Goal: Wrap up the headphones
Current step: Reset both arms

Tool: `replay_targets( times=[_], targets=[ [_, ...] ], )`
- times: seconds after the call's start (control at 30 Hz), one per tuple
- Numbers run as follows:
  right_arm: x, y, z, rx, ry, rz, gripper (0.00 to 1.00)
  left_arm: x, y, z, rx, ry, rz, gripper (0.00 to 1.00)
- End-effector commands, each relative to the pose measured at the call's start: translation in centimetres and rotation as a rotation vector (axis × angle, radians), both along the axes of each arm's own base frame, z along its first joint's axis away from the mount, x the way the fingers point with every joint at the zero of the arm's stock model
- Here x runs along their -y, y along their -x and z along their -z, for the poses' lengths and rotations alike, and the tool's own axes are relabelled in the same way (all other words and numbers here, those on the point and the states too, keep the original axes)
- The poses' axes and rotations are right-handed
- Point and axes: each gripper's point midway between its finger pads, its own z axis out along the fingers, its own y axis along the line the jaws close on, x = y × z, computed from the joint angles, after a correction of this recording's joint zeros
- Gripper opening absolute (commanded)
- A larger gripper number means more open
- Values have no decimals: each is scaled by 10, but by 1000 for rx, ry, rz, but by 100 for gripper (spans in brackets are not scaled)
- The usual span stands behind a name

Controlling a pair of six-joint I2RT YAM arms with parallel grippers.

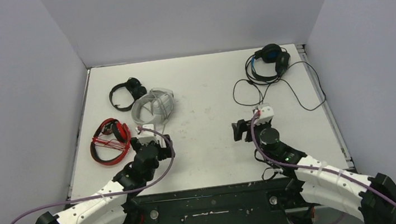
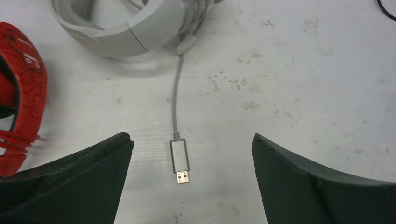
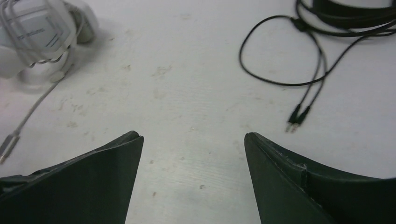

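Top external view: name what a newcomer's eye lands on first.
The red-and-black headphones stand out at the left edge of the table. Far right, the black-and-blue headphones trail a loose black cable. The open left claw frames the USB plug of the white-grey headphones.

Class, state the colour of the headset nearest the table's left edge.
Red-and-black headset; shows best in the top external view.
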Motion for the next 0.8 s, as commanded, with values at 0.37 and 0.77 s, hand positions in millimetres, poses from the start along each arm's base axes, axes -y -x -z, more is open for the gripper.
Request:
replay_targets(
  times=[0.37,0.77],
  targets=[
    [176,-25,-14,271,130,513,87,-126,-43,-47,325,-97,-465,97],
    [237,-76,25,187,189,489,100,-135,-86,2,366,-255,-333,91]
  ],
)
